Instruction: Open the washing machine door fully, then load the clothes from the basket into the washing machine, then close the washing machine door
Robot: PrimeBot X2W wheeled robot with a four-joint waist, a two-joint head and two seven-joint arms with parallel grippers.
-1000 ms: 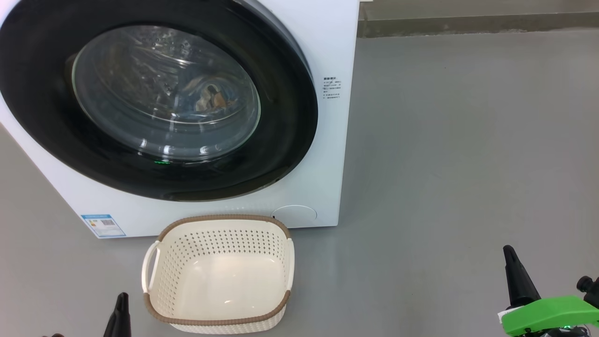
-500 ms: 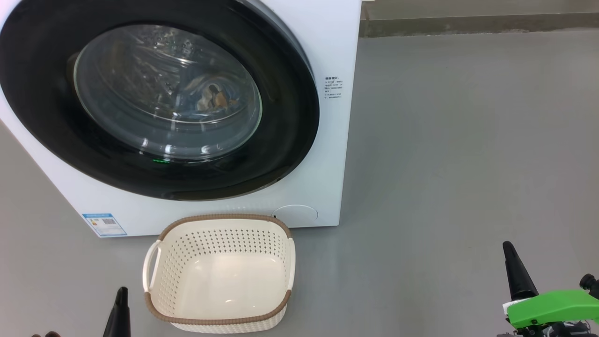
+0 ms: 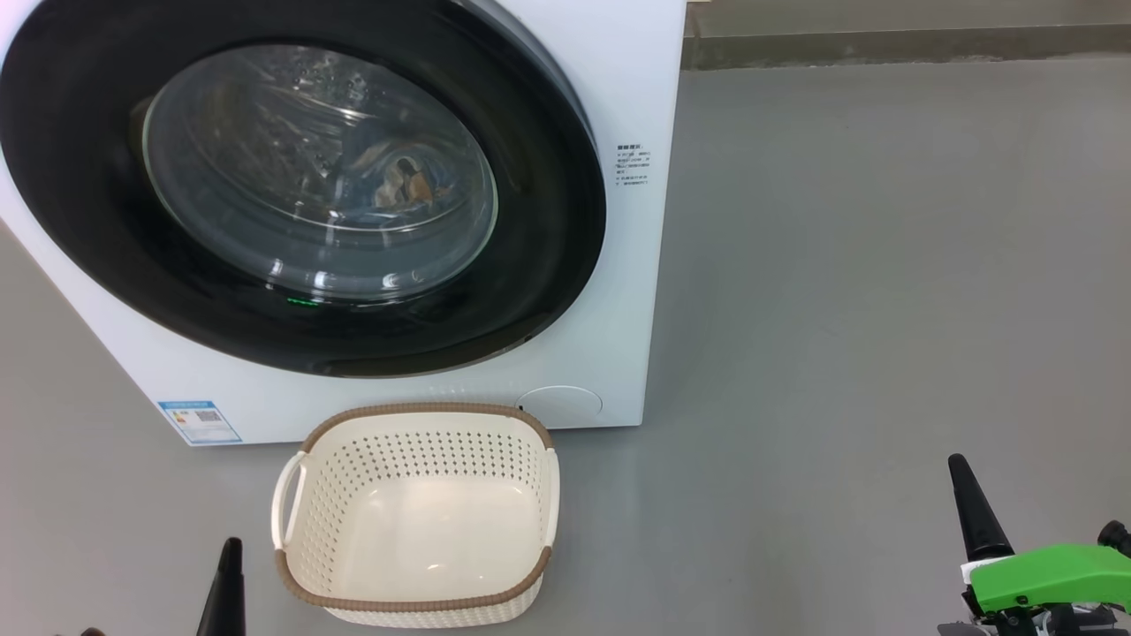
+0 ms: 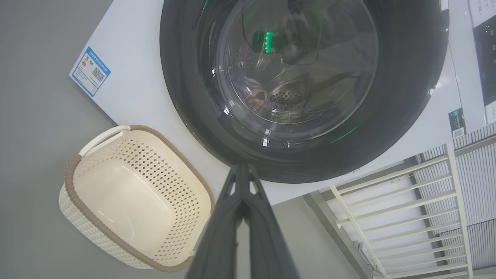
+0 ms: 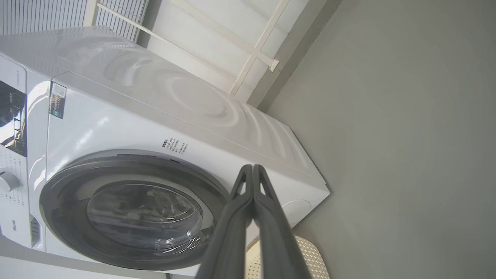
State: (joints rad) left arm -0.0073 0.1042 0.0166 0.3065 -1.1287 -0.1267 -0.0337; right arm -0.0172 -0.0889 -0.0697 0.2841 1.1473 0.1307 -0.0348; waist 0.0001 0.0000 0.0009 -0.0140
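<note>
The white washing machine (image 3: 632, 79) stands at upper left with its round black-rimmed door (image 3: 548, 221) lying flat against the front. Through the glass I see blue and orange clothes (image 3: 402, 185) inside the drum. The cream basket (image 3: 415, 596) sits on the floor just before the machine, with nothing in it. My left gripper (image 3: 231, 552) is shut at the bottom edge, left of the basket. My right gripper (image 3: 959, 468) is shut at lower right, far from the machine. Each wrist view shows its fingers pressed together, left gripper (image 4: 242, 168) and right gripper (image 5: 252, 167), holding nothing.
Grey floor (image 3: 866, 265) spreads to the right of the machine. A wall base (image 3: 884, 44) runs along the back. A white slatted rack (image 4: 407, 217) stands beside the machine in the left wrist view. A green part (image 3: 1051, 574) sits on my right wrist.
The head view has shifted slightly, so the machine and basket sit a little further right. Both grippers stay shut and almost still.
</note>
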